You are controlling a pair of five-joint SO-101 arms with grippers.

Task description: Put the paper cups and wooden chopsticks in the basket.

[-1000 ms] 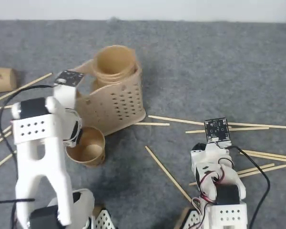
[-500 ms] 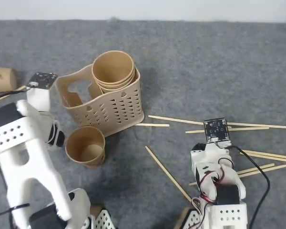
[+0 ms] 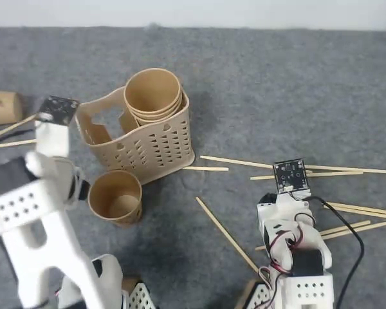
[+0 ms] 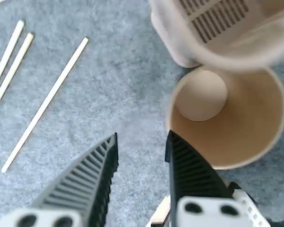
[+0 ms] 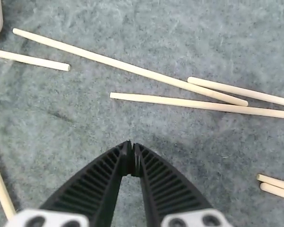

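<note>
A perforated beige basket (image 3: 161,145) stands on the grey carpet with a stack of paper cups (image 3: 153,90) in it. One loose paper cup (image 3: 116,196) stands upright just in front of the basket. My left gripper (image 4: 142,137) is open over bare carpet, and that cup (image 4: 227,118) sits right beside one finger. The left arm (image 3: 35,193) is left of the cup. My right gripper (image 5: 132,144) is shut and empty, hovering near wooden chopsticks (image 5: 199,104). The right arm (image 3: 293,219) is at the front right.
Several chopsticks (image 3: 296,168) lie scattered to the right, one (image 3: 226,235) slants across the front middle, and others (image 3: 13,129) lie at the left. Another paper cup (image 3: 0,106) lies on its side at the far left edge.
The left arm has pulled back left from the basket. The basket, tilted a second ago, now stands upright. The right arm has not moved.
</note>
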